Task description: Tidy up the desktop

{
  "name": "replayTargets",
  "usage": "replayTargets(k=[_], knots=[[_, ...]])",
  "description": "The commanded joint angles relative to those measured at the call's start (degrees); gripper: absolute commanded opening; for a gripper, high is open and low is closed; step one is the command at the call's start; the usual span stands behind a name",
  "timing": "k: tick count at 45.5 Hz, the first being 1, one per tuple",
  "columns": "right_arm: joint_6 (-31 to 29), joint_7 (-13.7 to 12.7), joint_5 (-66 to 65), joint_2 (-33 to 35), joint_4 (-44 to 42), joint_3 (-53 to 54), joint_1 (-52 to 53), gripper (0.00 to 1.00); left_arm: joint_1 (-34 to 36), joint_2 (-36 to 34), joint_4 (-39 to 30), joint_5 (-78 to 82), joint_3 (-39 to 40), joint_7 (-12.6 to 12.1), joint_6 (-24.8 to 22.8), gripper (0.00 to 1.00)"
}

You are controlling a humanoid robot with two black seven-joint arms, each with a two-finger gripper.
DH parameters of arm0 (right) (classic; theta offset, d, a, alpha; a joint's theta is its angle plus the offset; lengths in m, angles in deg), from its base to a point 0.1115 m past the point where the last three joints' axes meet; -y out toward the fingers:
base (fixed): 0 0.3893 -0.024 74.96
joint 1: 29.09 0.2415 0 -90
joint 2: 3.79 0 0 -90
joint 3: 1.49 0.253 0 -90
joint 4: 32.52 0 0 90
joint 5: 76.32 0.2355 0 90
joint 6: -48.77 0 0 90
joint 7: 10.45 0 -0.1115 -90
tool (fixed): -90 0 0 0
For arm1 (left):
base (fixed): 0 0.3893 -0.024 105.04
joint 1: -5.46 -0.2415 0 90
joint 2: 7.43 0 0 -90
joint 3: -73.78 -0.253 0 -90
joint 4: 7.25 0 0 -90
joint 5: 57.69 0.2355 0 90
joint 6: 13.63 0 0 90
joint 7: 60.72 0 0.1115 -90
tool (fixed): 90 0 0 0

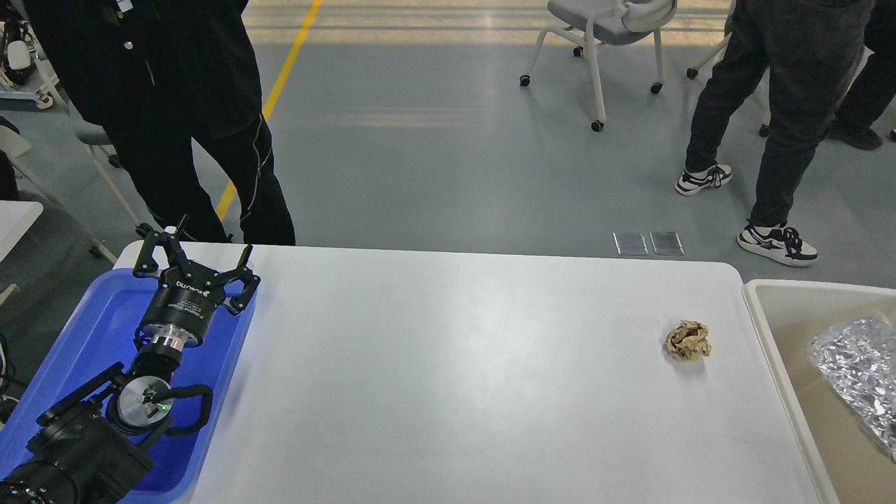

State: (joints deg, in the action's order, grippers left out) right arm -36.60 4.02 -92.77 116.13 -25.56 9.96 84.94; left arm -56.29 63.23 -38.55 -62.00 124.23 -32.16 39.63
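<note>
Left gripper (pixel 196 262) — fingers spread, empty — hovers over the blue tray (pixel 84 329) at the white counter (pixel 448 378)'s left end; a crumpled brown paper ball (pixel 688 341) lies far right, near the cream bin (pixel 777 336) — probably its destination.

Black left arm (pixel 84 427) with silver joint ring, black cable, white lettering.

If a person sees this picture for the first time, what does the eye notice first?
Probably the crumpled brown paper ball, alone on the right part of the white desktop. Next, the open left gripper over the blue tray at the left edge. Crinkled silver foil lies in the cream bin at the right.
</note>
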Motion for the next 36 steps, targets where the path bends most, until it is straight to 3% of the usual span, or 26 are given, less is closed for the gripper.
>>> replayTargets(k=[1, 12, 30, 33, 36], knots=[[-0.1, -1.9, 5.8, -1.4, -1.9, 0.8, 0.3, 0.00, 0.0, 0.0, 0.0, 0.0, 0.0, 0.0, 0.0, 1.00], [0.0, -4.8, 12.3, -1.5, -2.6, 0.9, 0.6, 0.00, 0.0, 0.0, 0.0, 0.0, 0.0, 0.0, 0.0, 1.00], [0.7, -6.3, 13.2, -2.8, -2.7, 1.1, 1.5, 0.00, 0.0, 0.0, 0.0, 0.0, 0.0, 0.0, 0.0, 1.00], [0.9, -6.3, 13.2, -2.9, -2.7, 1.1, 1.5, 0.28, 0.0, 0.0, 0.0, 0.0, 0.0, 0.0, 0.0, 1.00], [0.9, -6.2, 13.1, -2.9, -2.7, 1.1, 1.5, 0.42, 0.0, 0.0, 0.0, 0.0, 0.0, 0.0, 0.0, 1.00]])
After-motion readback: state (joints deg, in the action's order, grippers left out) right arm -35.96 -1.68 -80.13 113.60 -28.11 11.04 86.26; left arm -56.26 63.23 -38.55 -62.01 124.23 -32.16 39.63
